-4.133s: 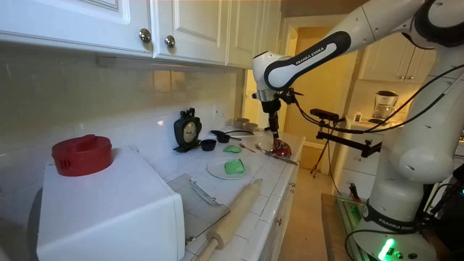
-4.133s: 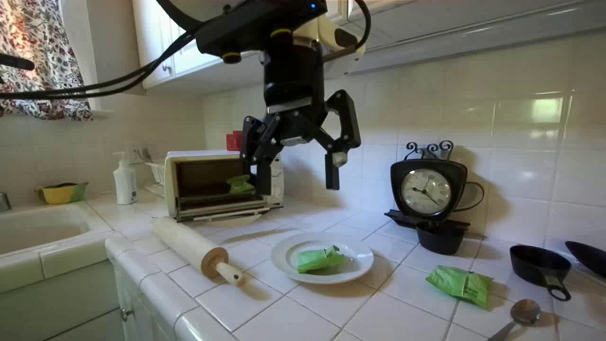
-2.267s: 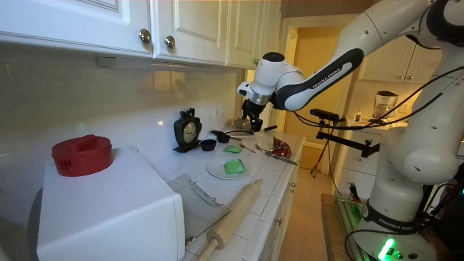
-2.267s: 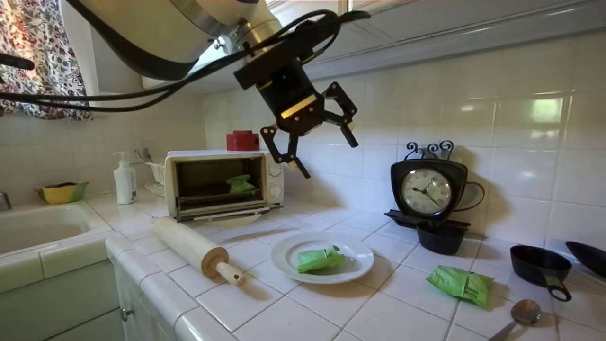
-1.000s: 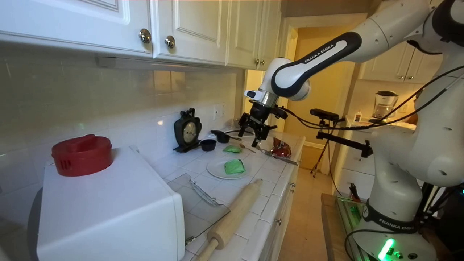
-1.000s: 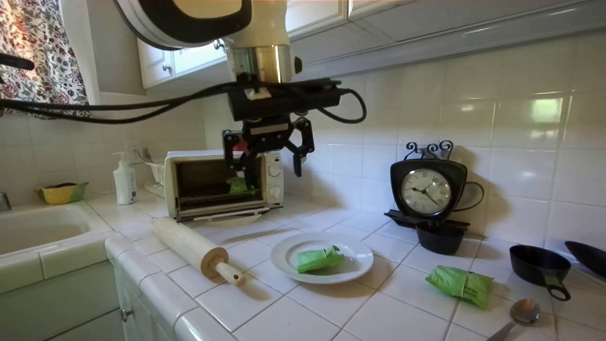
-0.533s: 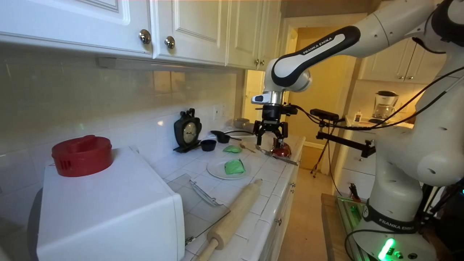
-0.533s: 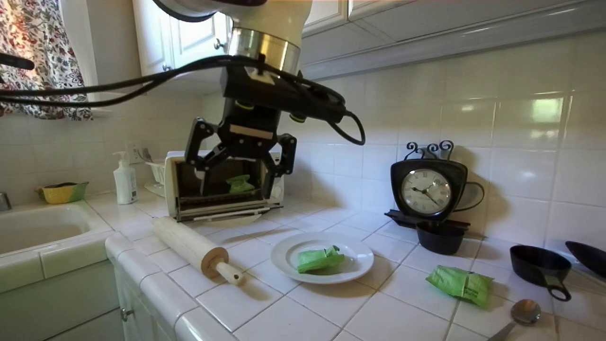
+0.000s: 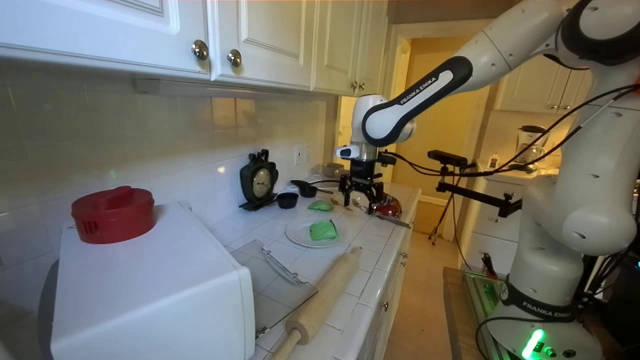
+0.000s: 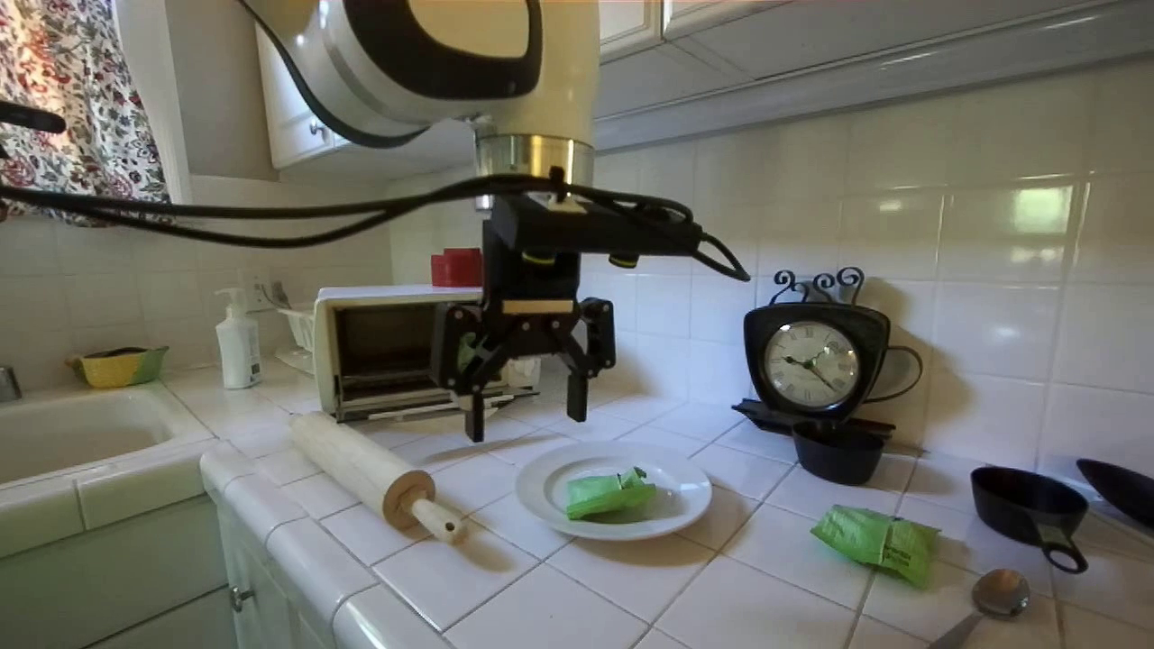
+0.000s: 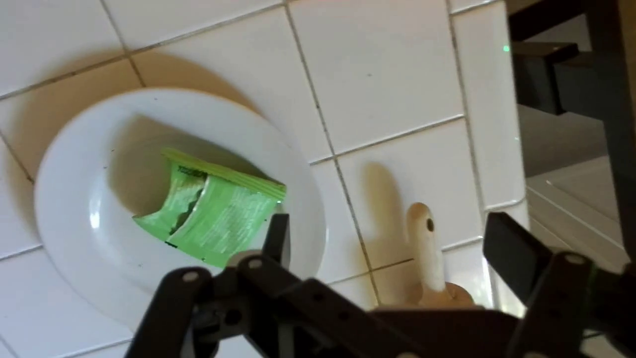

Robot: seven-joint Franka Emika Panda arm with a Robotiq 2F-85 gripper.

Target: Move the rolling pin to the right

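Note:
The rolling pin, a pale wooden cylinder with narrow handles, lies on the white tiled counter near its front edge in both exterior views (image 9: 325, 295) (image 10: 361, 469). In the wrist view, its near handle (image 11: 428, 253) shows between the spread fingers and below them; most of its body is hidden behind the gripper. My gripper is open and empty in both exterior views (image 9: 358, 207) (image 10: 526, 425), pointing down above the counter. In the wrist view (image 11: 388, 219) its left finger overlaps the plate's edge and its right finger overlaps the counter edge.
A white plate (image 10: 541, 509) with a green packet (image 10: 609, 494) sits beside the pin. A toaster oven (image 10: 329, 361) stands behind, its glass door (image 9: 280, 285) open next to the pin. A clock (image 10: 816, 365), black cups and another green packet (image 10: 879, 545) stand farther along.
The gripper was tilted, then straightened to point down. In the last half second it moved lower and toward the plate. It stayed open throughout. The rolling pin has not moved.

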